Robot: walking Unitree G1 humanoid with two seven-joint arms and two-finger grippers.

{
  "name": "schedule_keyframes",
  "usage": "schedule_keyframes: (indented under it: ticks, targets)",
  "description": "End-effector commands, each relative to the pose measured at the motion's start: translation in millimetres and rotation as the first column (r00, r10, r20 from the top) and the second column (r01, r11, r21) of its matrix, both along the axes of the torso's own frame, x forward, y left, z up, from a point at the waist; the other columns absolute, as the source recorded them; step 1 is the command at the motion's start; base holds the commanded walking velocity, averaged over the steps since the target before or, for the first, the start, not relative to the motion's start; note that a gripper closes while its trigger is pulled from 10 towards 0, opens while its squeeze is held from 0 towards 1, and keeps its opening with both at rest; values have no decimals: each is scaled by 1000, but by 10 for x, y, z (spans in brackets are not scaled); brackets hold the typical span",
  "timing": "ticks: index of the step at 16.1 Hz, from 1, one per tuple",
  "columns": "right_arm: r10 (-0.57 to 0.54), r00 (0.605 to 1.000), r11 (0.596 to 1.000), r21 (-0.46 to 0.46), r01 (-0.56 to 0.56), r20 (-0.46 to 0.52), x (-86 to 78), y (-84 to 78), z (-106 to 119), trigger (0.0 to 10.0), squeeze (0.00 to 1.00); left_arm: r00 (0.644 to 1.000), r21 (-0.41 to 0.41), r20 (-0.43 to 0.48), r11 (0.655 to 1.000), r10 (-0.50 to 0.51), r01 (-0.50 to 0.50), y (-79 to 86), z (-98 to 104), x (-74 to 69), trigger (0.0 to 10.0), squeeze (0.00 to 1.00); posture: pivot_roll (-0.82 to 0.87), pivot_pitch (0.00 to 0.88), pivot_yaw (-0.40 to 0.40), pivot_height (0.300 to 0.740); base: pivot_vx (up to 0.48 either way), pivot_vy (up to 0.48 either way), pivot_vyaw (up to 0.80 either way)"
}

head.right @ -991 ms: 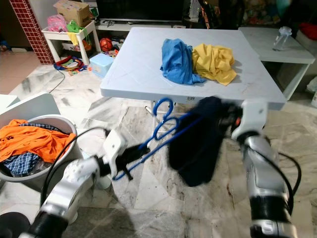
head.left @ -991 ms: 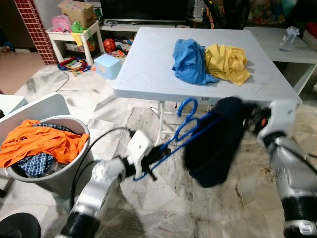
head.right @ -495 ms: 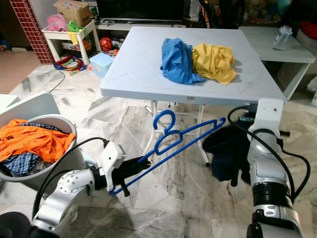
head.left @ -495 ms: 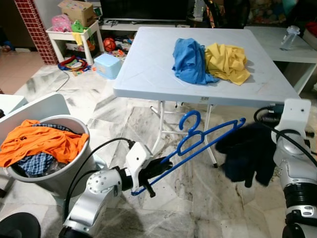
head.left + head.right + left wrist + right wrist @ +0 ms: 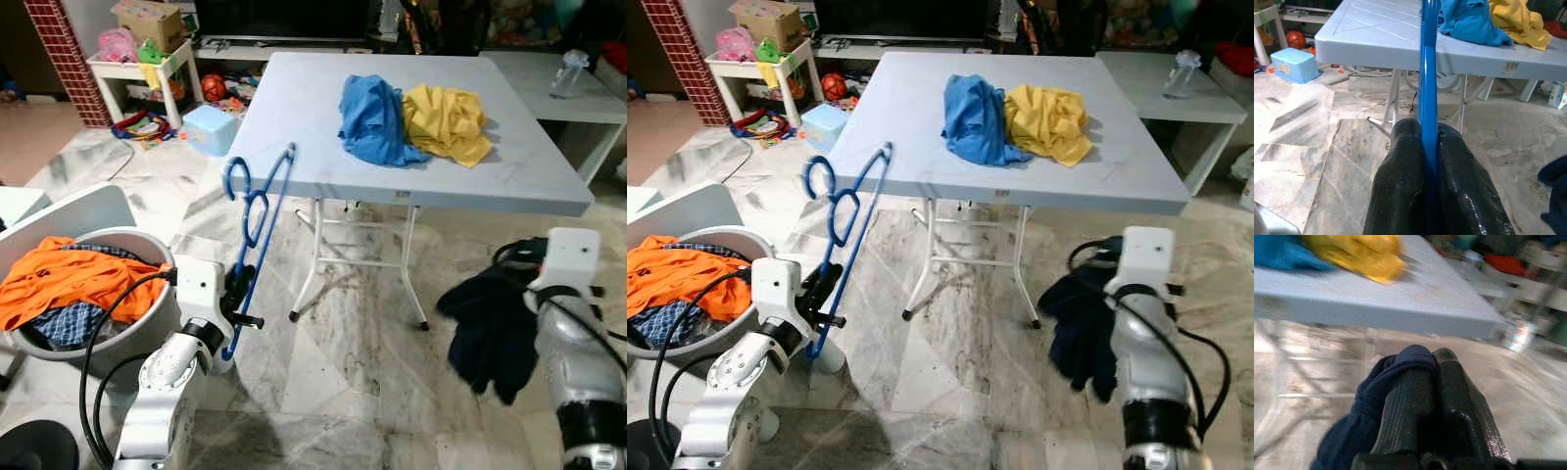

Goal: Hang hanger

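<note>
A blue plastic hanger (image 5: pixel 257 211) stands nearly upright to the left of the white folding table (image 5: pixel 294 127), its far end topmost and its hook pointing left. My left gripper (image 5: pixel 1428 132) is shut on the hanger's lower bar (image 5: pixel 1428 58), low down beside the laundry basket. My right gripper (image 5: pixel 1422 374) is shut on a dark navy garment (image 5: pixel 488 331), which hangs in a bunch in the air in front of the table's right part. The garment and the hanger are well apart. On the table lie a blue cloth (image 5: pixel 370 117) and a yellow cloth (image 5: pixel 446 122).
A grey laundry basket (image 5: pixel 147 338) with orange and checked clothes stands at my left, with a white chair back (image 5: pixel 83 208) behind it. Toys, a light-blue box (image 5: pixel 211 129) and a small shelf lie at the back left. A second white table (image 5: pixel 549 93) holds a bottle (image 5: pixel 569 74).
My left arm has swung the hanger to the left and stood it upright. The navy garment has come away from the hanger's end and dropped lower with my right gripper.
</note>
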State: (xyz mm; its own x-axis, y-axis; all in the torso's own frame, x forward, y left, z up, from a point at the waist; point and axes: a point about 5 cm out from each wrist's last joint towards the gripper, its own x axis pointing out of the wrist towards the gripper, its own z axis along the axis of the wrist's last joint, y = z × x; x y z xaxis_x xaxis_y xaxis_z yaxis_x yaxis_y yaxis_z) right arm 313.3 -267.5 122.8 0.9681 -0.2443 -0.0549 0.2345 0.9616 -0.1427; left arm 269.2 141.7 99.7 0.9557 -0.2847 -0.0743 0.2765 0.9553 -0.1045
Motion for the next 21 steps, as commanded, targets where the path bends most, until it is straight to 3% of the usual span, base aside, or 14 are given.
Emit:
schedule_keyframes:
  ticks: [1,4,6,9,11,15,21]
  targets:
    - [83,991,997,3,-83,101,24,108,189,10000,0,999,24,33,1000,17,-18,-16,67,14,10000,0,-6,0,-25,740,0,0,0]
    - [177,965,979,66,-193,194,-106,296,304,10000,0,983,85,149,989,108,-122,25,275,45,10000,0,-4,0,-14,740,0,0,0]
    - [155,962,975,122,-186,226,-283,342,305,10000,0,983,39,148,993,107,-114,2,323,-5,10000,0,1,0,2,740,0,0,0]
    - [167,961,969,142,-200,220,-395,448,235,10000,0,985,33,128,992,116,-122,8,278,-35,10000,0,-5,0,8,740,0,0,0]
    - [211,953,965,110,-238,217,-376,542,261,10000,0,985,32,126,992,121,-126,5,279,-20,10000,0,-8,0,5,740,255,0,0]
    - [213,947,962,115,-246,241,-271,574,353,10000,0,982,29,128,990,136,-141,16,281,9,10000,0,2,0,-11,740,277,0,0]
    - [241,912,946,130,-297,331,30,791,601,10000,0,978,23,144,987,152,-157,19,345,28,10000,0,17,0,-21,740,280,0,256]
